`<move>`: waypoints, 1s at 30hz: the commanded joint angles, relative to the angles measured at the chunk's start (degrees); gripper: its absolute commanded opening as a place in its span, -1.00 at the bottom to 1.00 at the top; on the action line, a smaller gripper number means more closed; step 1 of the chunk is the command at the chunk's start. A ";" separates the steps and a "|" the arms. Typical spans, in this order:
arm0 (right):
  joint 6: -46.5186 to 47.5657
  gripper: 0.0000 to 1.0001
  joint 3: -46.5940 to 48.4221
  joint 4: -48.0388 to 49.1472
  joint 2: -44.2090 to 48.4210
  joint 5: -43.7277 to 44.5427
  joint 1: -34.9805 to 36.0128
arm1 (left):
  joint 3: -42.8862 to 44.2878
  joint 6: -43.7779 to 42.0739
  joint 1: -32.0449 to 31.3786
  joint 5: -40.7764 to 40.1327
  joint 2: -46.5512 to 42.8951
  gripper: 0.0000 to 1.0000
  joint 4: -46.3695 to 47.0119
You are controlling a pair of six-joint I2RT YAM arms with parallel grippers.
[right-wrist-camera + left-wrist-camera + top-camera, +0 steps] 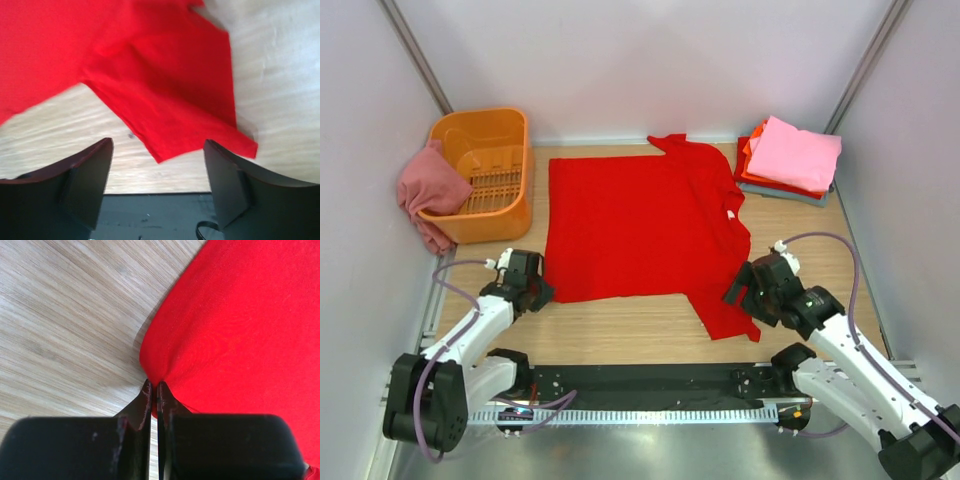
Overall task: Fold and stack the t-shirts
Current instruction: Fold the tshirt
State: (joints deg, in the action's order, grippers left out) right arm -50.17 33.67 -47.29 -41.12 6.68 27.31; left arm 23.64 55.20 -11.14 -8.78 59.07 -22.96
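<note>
Red t-shirt (640, 225) spread flat on tabletop (620, 335), collar to right; left pincer (154, 390) clenched on near-left hem corner; right pincer (157, 145) released, jaws wide, over near sleeve; folded t-shirts (788, 160) stacked far right, pink on top; dusty-rose t-shirt (430, 190) draped over orange basket (495, 150) rim.

Matt red cloth t-shirt (640, 225), wood-grain table (620, 328), orange plastic basket (496, 222)
</note>
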 commanded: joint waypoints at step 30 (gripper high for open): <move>-13.37 -0.97 -4.50 8.71 -26.20 10.99 28.84 | -0.52 -0.27 -0.11 0.25 -14.68 -1.00 -8.59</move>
State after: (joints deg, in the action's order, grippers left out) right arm -60.97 30.02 -38.50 -65.65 16.47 54.00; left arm 23.42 55.07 -11.18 -8.93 45.98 -29.98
